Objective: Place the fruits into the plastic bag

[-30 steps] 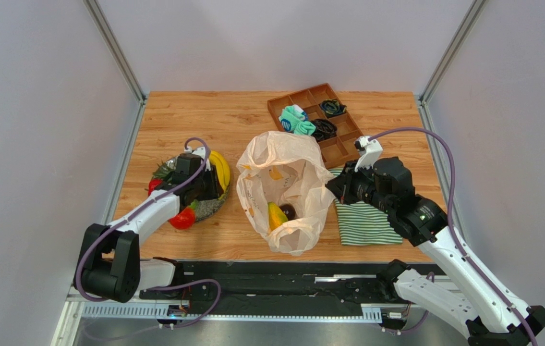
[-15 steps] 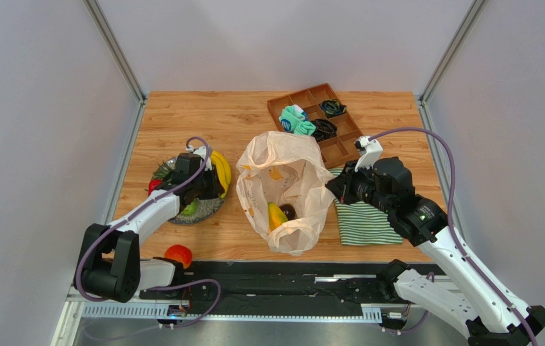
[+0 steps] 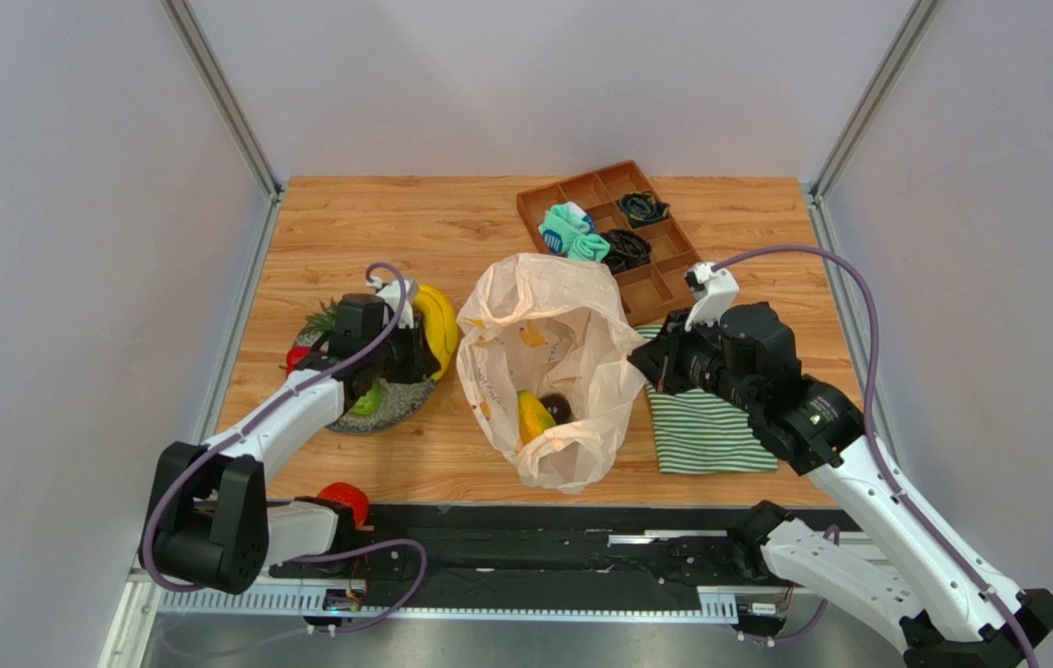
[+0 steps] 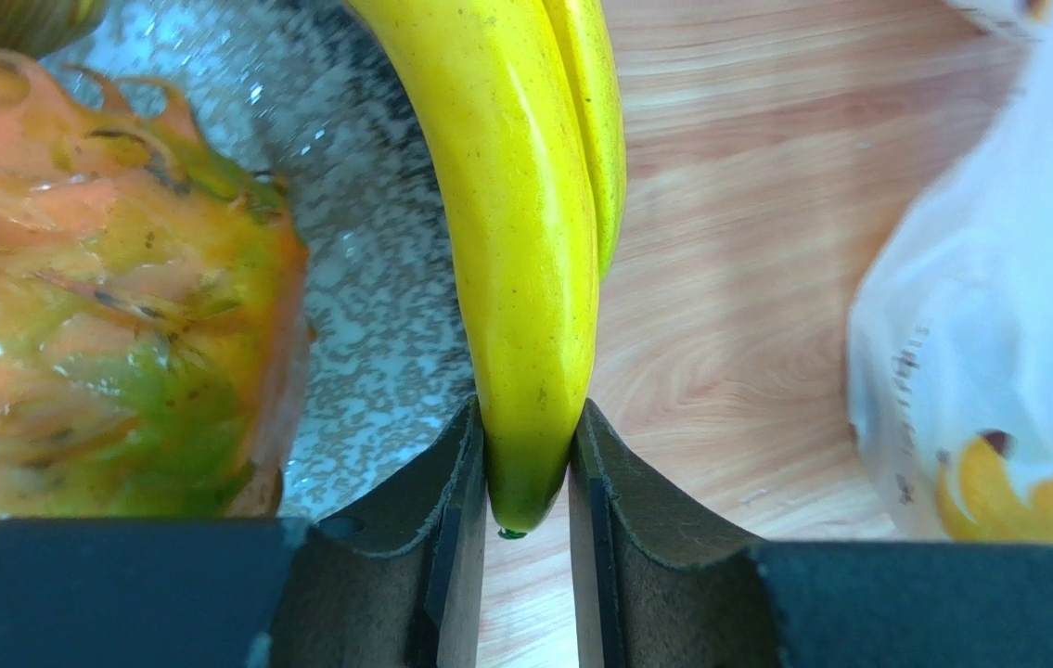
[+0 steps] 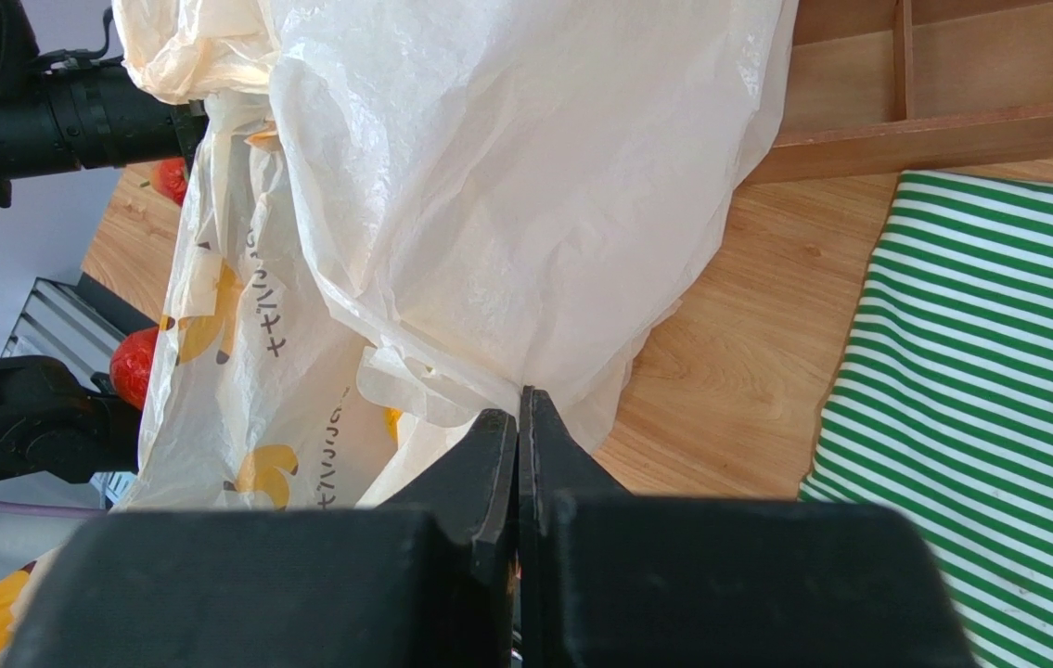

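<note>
Red and round, one fruit [image 3: 342, 500] is now lying off the table [image 3: 351, 223] after rolling from beside the plate [image 3: 404, 405], needing recovery, while the left gripper [image 4: 529, 490] is clamping the banana [image 4: 525, 251] and the right gripper [image 5: 519, 434] is pinching the plastic bag [image 5: 490, 181] open.

Lab cell: grey panels [image 3: 72, 209], aluminium frame [image 3: 220, 91].

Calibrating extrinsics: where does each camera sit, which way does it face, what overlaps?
Top external: above, behind the arms, looking down at the table; both arms show.
Left wrist: looks along the left tool, shut on the banana by the plate.
Right wrist: looks along the right tool, pinching the plastic bag, striped cloth beside.
Shared: the bag shows in all three.
</note>
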### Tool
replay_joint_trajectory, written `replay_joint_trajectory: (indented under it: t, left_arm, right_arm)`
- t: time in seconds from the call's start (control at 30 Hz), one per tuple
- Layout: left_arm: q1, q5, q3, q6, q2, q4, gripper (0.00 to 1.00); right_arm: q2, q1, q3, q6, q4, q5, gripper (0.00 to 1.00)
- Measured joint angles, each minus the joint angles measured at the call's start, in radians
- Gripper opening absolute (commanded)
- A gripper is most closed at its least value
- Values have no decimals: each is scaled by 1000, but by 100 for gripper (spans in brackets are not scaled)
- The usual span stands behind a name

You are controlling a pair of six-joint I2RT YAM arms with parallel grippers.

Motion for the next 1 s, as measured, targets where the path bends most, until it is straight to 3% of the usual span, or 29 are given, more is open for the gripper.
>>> replay_joint_trajectory:
  t: [0.47, 0.8, 1.0]
  left_arm:
    - [0, 145, -19, 5, -113, 95, 0]
    - [0, 140, -5, -53, -488, 99, 0]
    - [-12, 359, 106, -156, -548, 31, 0]
  right_arm:
    - [14, 0, 0, 4, 6, -3, 0]
    - [14, 0, 0, 4, 6, -3, 0]
    - [14, 0, 0, 4, 6, -3, 0]
